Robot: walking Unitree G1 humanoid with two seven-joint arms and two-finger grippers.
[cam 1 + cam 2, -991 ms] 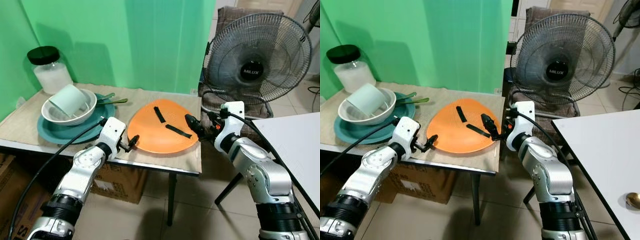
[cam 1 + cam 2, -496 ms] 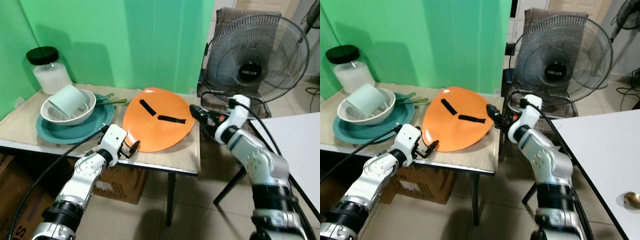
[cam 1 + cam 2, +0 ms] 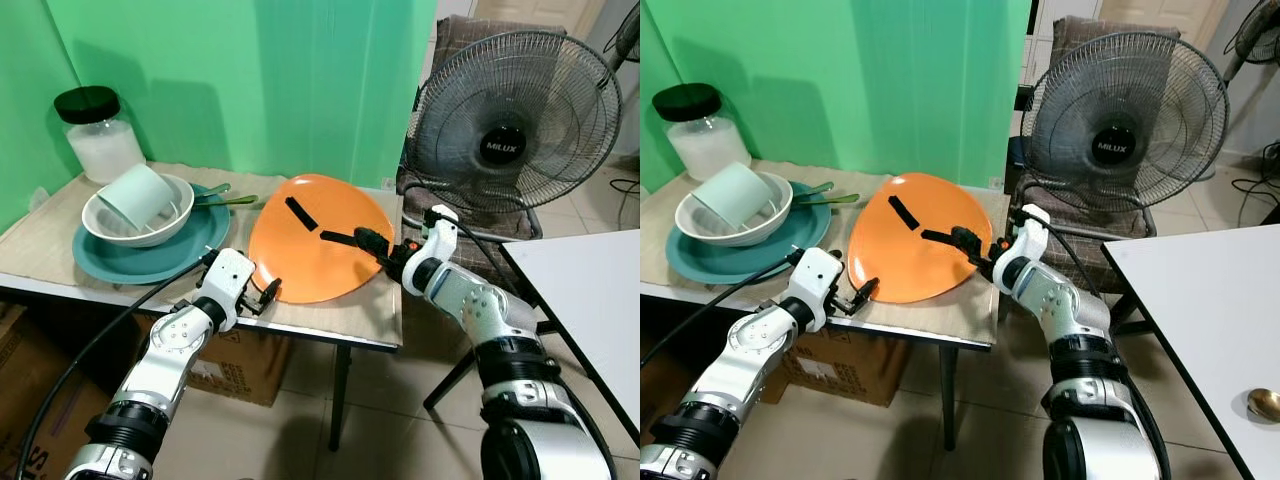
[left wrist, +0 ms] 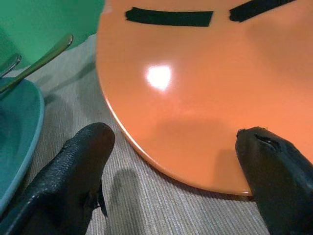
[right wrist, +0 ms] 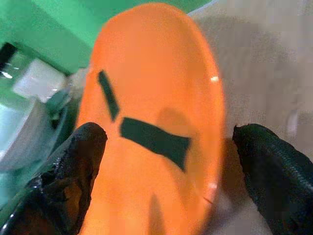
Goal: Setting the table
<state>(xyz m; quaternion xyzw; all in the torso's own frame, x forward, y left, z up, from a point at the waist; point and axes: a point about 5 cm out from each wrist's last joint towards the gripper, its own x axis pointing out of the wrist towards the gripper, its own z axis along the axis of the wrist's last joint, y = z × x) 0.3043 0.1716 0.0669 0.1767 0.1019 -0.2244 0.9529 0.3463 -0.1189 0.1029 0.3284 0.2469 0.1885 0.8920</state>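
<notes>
Left eye view has the orange plate tipped up on its edge on the table, beside the teal plate. Right gripper is spread around its right rim, left gripper open at its lower-left edge, neither clamped.

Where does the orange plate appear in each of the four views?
Left eye view: orange plate centre, tilted up on the table.
Right eye view: plate left of centre.
Left wrist view: plate across the upper right, near rim between the fingers.
Right wrist view: plate in the middle.
Shared landmark: the two black tape strips on the plate.
</notes>
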